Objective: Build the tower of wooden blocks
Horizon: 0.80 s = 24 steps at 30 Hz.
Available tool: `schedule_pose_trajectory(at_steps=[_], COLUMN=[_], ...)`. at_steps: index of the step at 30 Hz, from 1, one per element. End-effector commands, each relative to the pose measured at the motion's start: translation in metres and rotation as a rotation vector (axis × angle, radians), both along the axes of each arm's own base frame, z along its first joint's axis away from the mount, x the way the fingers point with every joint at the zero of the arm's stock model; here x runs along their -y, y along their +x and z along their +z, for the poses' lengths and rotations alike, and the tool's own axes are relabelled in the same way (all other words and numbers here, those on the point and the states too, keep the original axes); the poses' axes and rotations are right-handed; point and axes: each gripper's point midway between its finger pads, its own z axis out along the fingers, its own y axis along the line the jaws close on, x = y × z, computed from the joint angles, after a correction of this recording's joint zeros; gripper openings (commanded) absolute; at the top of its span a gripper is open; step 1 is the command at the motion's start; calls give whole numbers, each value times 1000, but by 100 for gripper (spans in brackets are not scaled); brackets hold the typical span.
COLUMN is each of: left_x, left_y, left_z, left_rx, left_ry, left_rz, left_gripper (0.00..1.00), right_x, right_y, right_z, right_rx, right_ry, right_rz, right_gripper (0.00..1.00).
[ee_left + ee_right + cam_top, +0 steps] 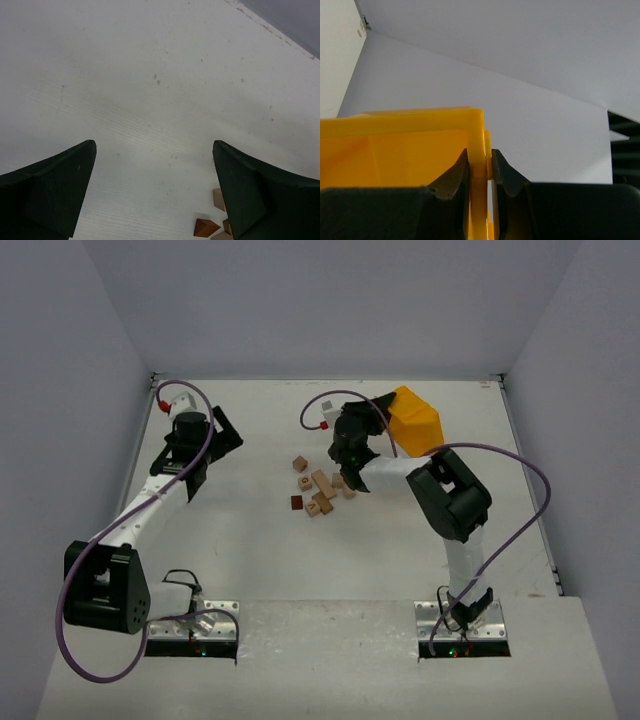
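Several small pale tan wooden blocks (322,485) lie loose in a cluster at the table's middle, with a lettered cube (305,482) and a dark reddish-brown block (296,503) among them. No block is stacked. My right gripper (384,422) is shut on the rim of the yellow plastic bin (416,420) and holds it tilted, behind and to the right of the cluster. In the right wrist view my gripper (480,152) pinches the bin's wall (395,155). My left gripper (222,430) is open and empty, left of the blocks. In its wrist view (154,145) the dark block (205,227) shows low right.
A white fitting with a red cap (176,398) sits at the back left, and another (325,412) is by the right wrist. Purple cables loop over both arms. Grey walls close in the table at the back and sides.
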Motion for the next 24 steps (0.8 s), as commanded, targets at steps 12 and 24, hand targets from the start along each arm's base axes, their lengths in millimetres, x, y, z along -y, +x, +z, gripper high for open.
schedule_pose_trajectory(at_steps=[12, 24], left_x=[3, 4], left_y=[8, 3], left_z=[14, 17], left_rx=[48, 79], left_ry=[1, -20], left_rz=[-22, -18], left_gripper=[100, 100], right_x=[-77, 163], right_y=[8, 59], right_z=[-44, -76], right_rx=[-520, 147], right_ry=[1552, 2055], right_rz=[160, -564], right_gripper=[0, 0])
